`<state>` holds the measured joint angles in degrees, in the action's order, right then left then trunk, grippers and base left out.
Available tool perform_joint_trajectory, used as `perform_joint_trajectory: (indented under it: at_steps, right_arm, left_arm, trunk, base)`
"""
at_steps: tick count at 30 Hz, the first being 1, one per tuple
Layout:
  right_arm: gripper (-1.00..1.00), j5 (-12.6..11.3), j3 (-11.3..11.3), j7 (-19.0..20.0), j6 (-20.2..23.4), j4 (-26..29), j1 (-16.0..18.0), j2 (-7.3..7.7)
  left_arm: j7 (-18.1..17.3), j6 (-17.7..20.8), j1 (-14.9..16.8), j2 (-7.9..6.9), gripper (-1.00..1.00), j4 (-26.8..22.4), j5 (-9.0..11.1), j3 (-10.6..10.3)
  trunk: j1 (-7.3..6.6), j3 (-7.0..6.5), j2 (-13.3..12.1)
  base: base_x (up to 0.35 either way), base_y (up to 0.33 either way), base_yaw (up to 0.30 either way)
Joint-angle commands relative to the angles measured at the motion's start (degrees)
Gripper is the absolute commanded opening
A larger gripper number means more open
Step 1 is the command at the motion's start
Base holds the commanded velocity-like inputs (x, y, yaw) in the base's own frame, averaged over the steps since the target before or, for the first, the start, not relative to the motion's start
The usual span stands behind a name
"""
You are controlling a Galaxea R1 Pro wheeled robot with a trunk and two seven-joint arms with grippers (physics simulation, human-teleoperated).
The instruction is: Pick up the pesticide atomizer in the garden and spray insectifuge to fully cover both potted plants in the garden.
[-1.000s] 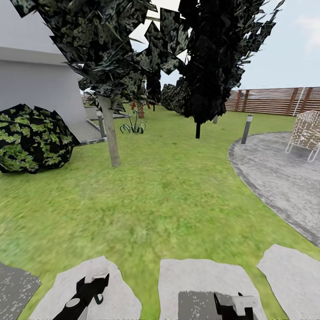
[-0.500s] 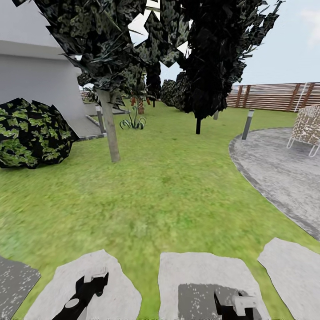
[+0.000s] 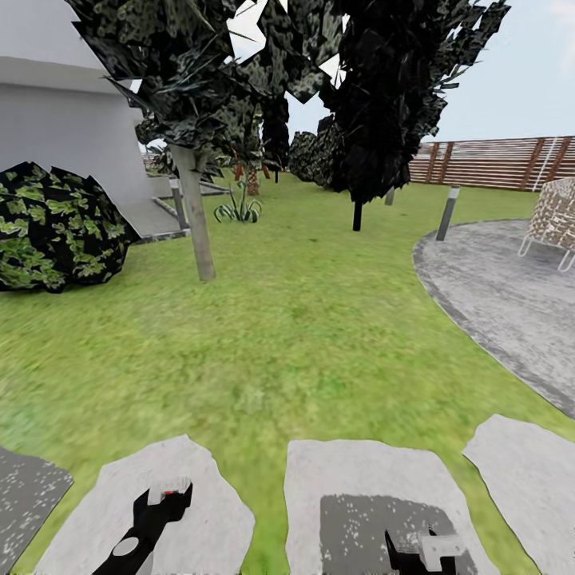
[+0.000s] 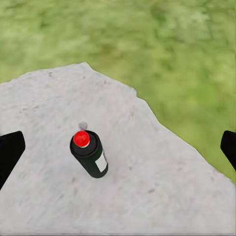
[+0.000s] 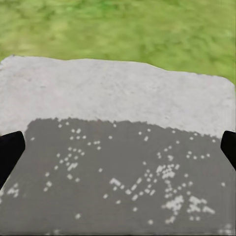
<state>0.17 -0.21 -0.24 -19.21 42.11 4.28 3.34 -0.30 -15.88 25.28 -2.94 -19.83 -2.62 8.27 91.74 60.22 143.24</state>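
Observation:
The pesticide atomizer [image 4: 90, 155] is a small dark bottle with a red top and a white label. It stands on a grey stone slab [image 4: 157, 187] in the garden. My left gripper [image 4: 120, 146] is open above it, with one finger far out on each side and not touching it. In the head view the atomizer's red top [image 3: 165, 493] shows right at the left gripper [image 3: 164, 505]. My right gripper [image 3: 414, 545] is open over the neighbouring slab [image 5: 118, 88], holding nothing. One potted plant [image 3: 239, 210] with pointed green leaves sits far across the lawn.
A thin tree trunk [image 3: 196, 216] and a dark bush [image 3: 52, 228] stand at the left by a grey house wall. A dark tree [image 3: 357, 214], a lamp post [image 3: 447, 212], a paved patch [image 3: 511, 295] with a wicker chair [image 3: 555, 216] and the wooden fence [image 3: 495, 162] lie ahead and to the right.
The whole head view has shifted slightly, so the camera moved. The atomizer's red top now shows at the left gripper's tip. Both grippers stay open.

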Motion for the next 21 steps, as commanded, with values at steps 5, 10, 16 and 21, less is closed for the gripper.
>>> perform_joint_trajectory:
  at_steps: [5, 10, 16, 21]
  right_arm:
    - [1.00, 0.0, -0.1, 0.0, -0.1, -1.0, 0.0, 0.00]
    - [1.00, 0.0, -0.1, 0.0, -0.1, -1.1, 0.0, 0.00]
    - [1.00, 0.0, -0.1, 0.0, -0.1, -1.2, 0.0, 0.00]
    - [1.00, 0.0, -0.1, 0.0, -0.1, -1.2, 0.0, 0.00]
  left_arm:
    - [-0.1, -0.2, 0.1, -0.03, 1.00, 0.1, -0.3, 0.3]
    - [0.0, -0.3, 0.1, -0.01, 1.00, 0.1, -0.3, 0.3]
    - [0.0, -0.3, 0.0, -0.33, 1.00, 0.1, -0.1, 0.5]
    - [0.0, -0.3, 0.0, -0.48, 1.00, 0.1, 0.1, 0.5]
  trunk:
    - [0.11, 1.62, 0.1]
    - [0.24, 3.19, 0.2]
    - [0.40, 5.07, 0.2]
    - [0.52, 6.64, 0.3]
  base:
    - [0.000, 0.000, 0.000]
    - [0.000, 0.000, 0.000]
    - [0.000, 0.000, 0.000]
    - [0.000, 0.000, 0.028]
